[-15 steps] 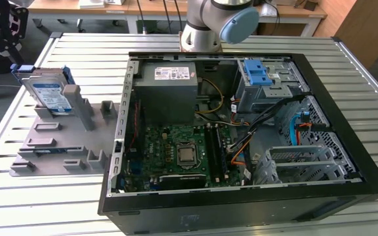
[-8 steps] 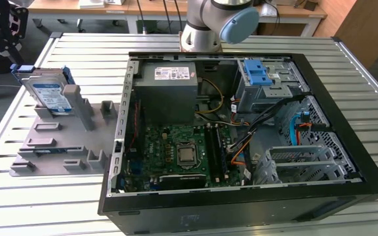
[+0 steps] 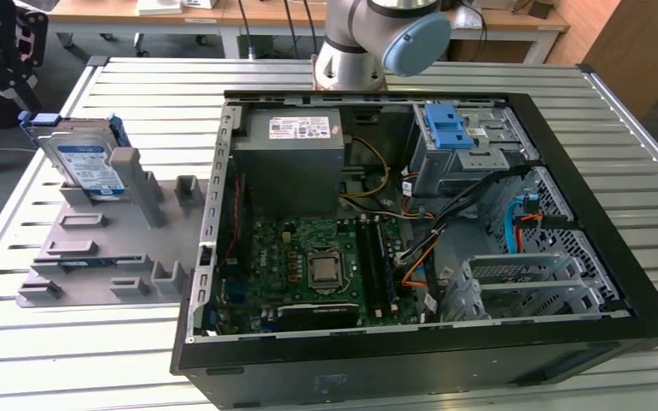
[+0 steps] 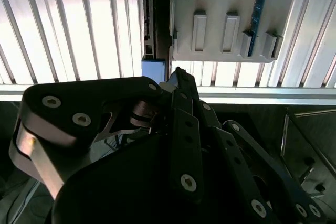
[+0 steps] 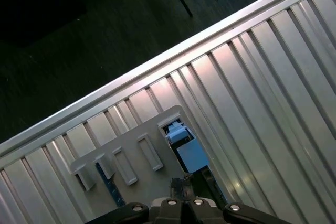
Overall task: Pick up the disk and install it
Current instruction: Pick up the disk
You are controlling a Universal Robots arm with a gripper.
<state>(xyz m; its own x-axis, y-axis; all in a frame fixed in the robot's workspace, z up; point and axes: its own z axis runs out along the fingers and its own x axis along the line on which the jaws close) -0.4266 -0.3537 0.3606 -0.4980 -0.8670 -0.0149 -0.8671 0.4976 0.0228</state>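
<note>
The disk (image 3: 86, 163) stands upright on edge in a grey slotted fixture (image 3: 100, 248) on the table at the exterior view's left; its white-and-blue label and blue carrier frame show. In both wrist views my gripper (image 4: 178, 74) (image 5: 181, 182) hangs above the table with its fingertips brought together and nothing between them. The disk (image 4: 156, 19) (image 5: 191, 155) lies just beyond the fingertips, seen edge-on from above, apart from the gripper. The fixture (image 4: 220, 3) (image 5: 131, 150) sits beside it.
An open black computer case (image 3: 603, 257) takes up the middle and the exterior view's right. Inside are a grey metal box with a white sticker (image 3: 295, 141), a green motherboard (image 3: 306, 261) and a blue ridged bracket (image 3: 449, 128) on a drive cage. The arm's base (image 3: 358, 51) stands behind. The table is ribbed metal (image 3: 66, 342).
</note>
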